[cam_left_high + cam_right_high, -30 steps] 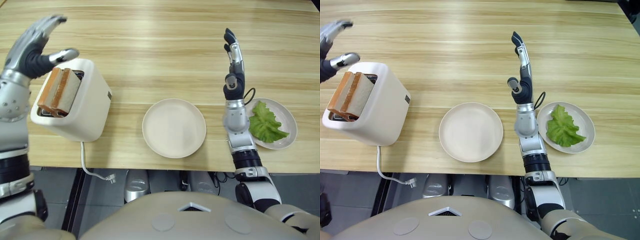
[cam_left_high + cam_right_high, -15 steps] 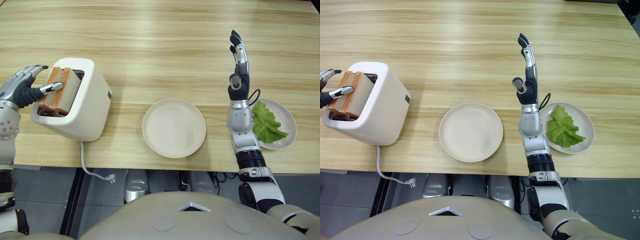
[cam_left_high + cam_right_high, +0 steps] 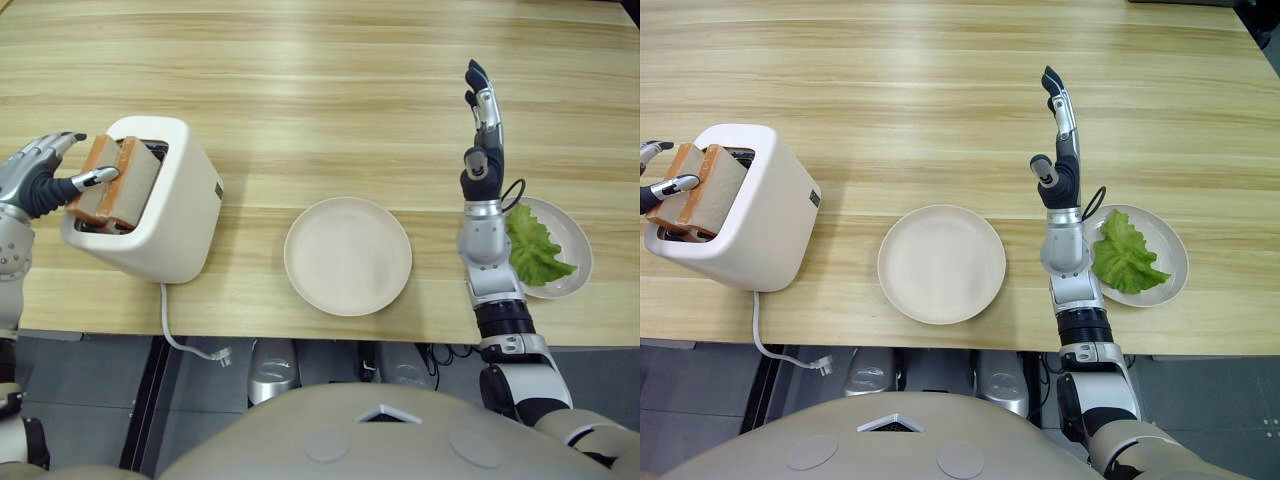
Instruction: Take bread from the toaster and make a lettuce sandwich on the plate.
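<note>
A white toaster (image 3: 172, 215) stands at the table's left front with two toasted bread slices (image 3: 128, 186) sticking up from its slots. My left hand (image 3: 34, 178) is at the toaster's left side, its thumb between the slices and its fingers on the outer face, pinching the left slice (image 3: 90, 168). An empty cream plate (image 3: 348, 256) lies in the middle near the front edge. Right of it, a lettuce leaf (image 3: 533, 248) rests on a smaller plate (image 3: 579, 238). My right hand (image 3: 483, 130) stands upright and open beside that plate's left rim, holding nothing.
The toaster's white cord (image 3: 178, 338) hangs over the table's front edge with its plug dangling. Bare wooden tabletop (image 3: 320, 90) stretches across the back.
My left hand came down from above the toaster and closed its thumb and fingers around the left slice. The right hand drifted slightly to the right, still open.
</note>
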